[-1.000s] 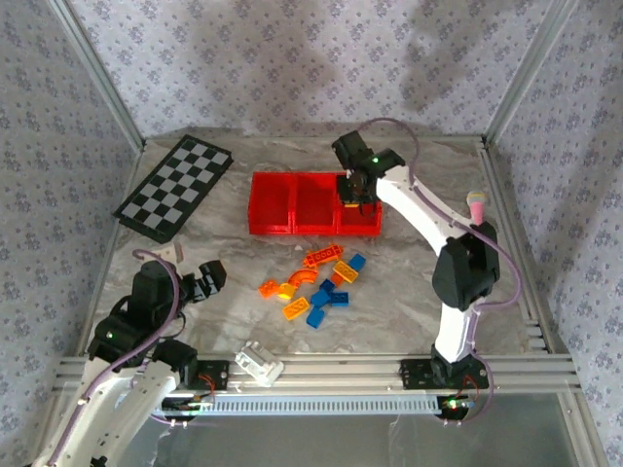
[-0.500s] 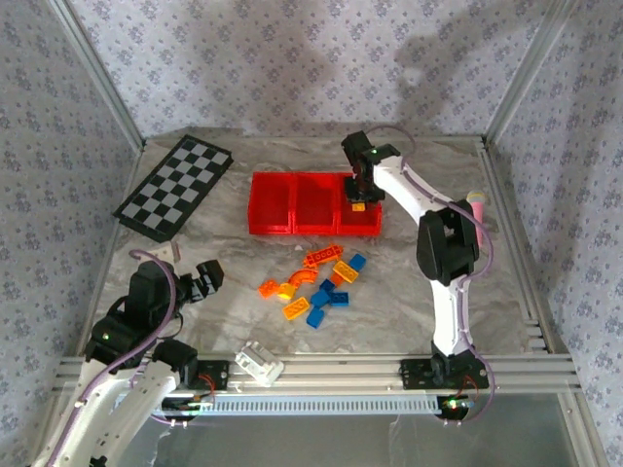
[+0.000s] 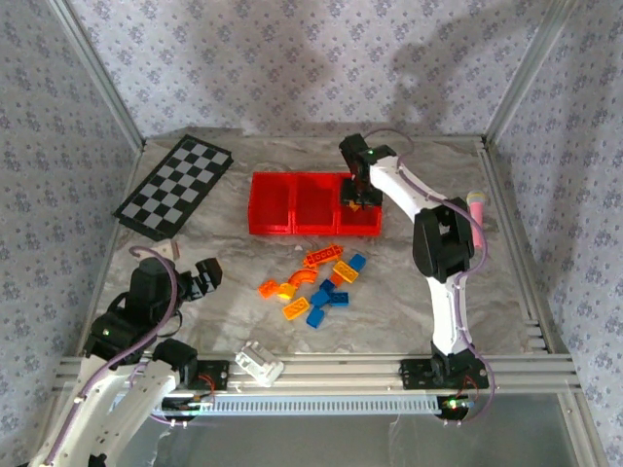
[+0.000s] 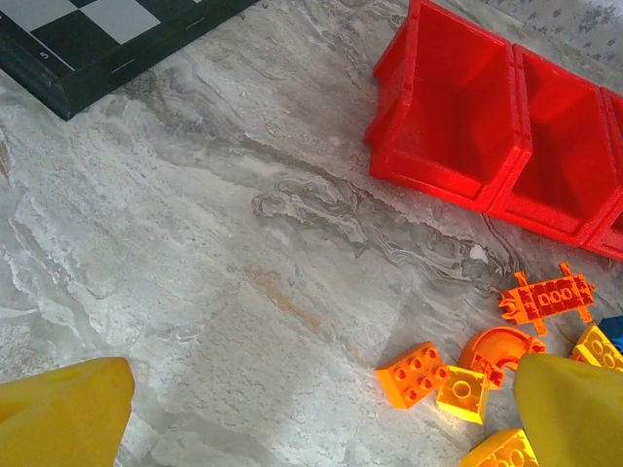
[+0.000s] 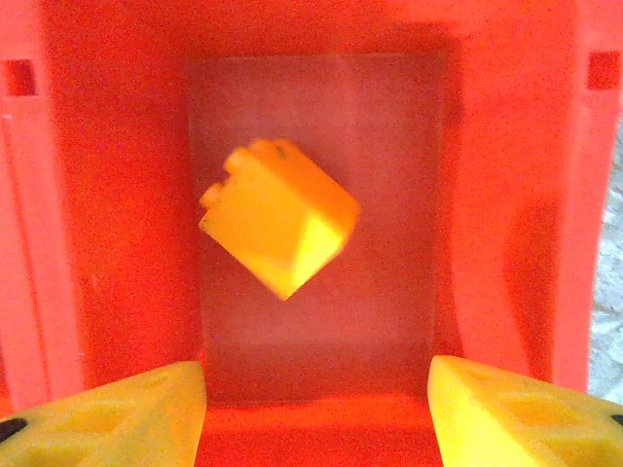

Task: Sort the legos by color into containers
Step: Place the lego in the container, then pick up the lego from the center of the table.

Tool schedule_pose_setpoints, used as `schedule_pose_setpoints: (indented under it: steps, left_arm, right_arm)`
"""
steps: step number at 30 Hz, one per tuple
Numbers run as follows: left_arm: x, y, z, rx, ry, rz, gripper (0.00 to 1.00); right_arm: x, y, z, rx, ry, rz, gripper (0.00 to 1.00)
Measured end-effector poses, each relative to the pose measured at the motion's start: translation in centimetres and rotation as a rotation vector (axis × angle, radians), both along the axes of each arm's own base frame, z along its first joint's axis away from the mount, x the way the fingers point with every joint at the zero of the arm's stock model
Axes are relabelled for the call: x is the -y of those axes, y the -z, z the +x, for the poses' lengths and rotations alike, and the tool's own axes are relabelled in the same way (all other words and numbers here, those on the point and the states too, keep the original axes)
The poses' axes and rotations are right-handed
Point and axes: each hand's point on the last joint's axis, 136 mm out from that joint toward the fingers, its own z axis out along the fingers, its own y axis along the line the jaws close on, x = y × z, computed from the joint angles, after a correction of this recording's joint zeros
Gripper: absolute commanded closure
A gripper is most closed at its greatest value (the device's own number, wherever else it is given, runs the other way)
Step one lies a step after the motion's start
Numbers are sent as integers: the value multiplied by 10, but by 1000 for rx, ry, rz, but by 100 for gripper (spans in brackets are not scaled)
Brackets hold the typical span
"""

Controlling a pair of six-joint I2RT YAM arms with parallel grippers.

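Brick (image 5: 279,229) free inside rightmost bin (image 5: 107,195); we saw right gripper (image 5: 311,391) jaws released over it, left gripper (image 4: 321,418) jaws parted, near-left tabletop (image 3: 409,292) corner.

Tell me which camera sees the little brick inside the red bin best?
The right wrist view: the orange-yellow brick looks big, tilted, inside the red bin. The top external view gives just a tiny orange speck under the right gripper. The left wrist view faces the tray's other compartments.

lego (image 5: 279,216) below my right gripper (image 5: 316,413) reads blurred; both fingers (image 5: 107,418) cut off at bottom edge.
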Motion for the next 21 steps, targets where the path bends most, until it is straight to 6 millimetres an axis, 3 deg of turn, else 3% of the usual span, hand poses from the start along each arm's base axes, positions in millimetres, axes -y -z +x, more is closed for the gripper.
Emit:
schedule_pose_setpoints:
  steps: [4, 12, 16, 21]
  left_arm:
    - [0, -1, 0, 3, 0, -1, 0]
    - [2, -3, -2, 15, 16, -8, 0]
    - [4, -3, -2, 17, 31, -12, 0]
    - [6, -5, -2, 23, 42, -14, 0]
  right_arm:
    - [4, -10, -20, 20, 113, -16, 33]
    - [-7, -48, -115, 144, 323, 64, 28]
    - [4, -29, -137, 130, 434, 67, 25]
    - [13, 2, -147, 81, 505, 36, 25]
